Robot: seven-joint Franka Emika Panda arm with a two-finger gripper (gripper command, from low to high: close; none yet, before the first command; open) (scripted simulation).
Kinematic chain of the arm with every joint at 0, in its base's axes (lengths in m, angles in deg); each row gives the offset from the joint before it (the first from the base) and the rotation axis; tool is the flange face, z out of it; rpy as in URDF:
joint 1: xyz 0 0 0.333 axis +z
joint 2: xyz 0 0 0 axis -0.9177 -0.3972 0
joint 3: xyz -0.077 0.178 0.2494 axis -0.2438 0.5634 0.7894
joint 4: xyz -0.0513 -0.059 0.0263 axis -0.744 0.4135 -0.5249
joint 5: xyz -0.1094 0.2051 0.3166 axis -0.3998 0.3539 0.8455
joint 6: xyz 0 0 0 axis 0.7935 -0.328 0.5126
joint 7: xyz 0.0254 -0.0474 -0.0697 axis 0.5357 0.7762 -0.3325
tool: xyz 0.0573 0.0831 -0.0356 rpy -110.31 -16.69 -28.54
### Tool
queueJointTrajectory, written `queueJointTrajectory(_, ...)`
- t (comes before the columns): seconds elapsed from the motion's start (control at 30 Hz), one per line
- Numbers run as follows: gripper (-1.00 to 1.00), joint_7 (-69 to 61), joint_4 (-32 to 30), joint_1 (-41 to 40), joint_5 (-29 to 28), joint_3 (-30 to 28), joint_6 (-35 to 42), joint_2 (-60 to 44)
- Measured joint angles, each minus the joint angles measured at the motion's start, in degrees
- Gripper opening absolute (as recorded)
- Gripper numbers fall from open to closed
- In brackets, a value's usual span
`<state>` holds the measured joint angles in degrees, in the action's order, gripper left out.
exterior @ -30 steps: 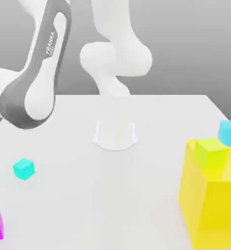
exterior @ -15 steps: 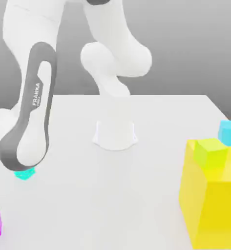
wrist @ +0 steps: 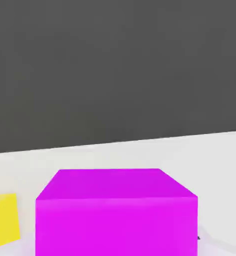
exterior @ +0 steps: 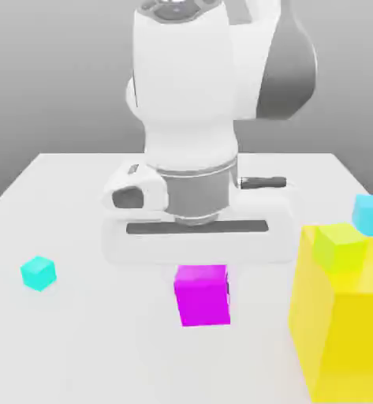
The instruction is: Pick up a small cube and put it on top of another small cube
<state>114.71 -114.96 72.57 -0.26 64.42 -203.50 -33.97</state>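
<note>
The gripper (exterior: 203, 293) is carrying the magenta cube (exterior: 202, 295), fingers clenched on it, above the tabletop (exterior: 87, 331); placement on another small cube (exterior: 38, 273), well apart, is pending.

Two cameras: one off the arm looking across the tabletop, one on the hand, close behind the held cube.

The exterior view sits a little above the white tabletop (exterior: 71, 339) and faces the arm's hand head-on at close range, with a grey wall behind. The hand view looks down at the tabletop and a dark area beyond its edge, very near the magenta cube (wrist: 115, 212). Both views share that cube (exterior: 203, 295), the tabletop and the yellow block (exterior: 343, 331), glimpsed at the hand view's edge (wrist: 2, 220).
</note>
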Motion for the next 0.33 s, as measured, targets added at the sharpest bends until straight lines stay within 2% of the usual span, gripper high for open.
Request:
queueJointTrajectory(0.1,-1.00,-7.22,-0.43,4.75,-1.19,2.84,4.93,5.53)
queueJointTrajectory(0.2,-1.00,-11.72,-3.74,7.20,-2.38,5.44,2.16,6.18)
queueJointTrajectory(0.23,1.00,-12.06,-4.65,7.40,-2.54,5.72,0.87,5.81)
queueJointTrajectory(0.33,1.00,-12.06,-4.65,7.40,-2.54,5.72,0.87,5.81)
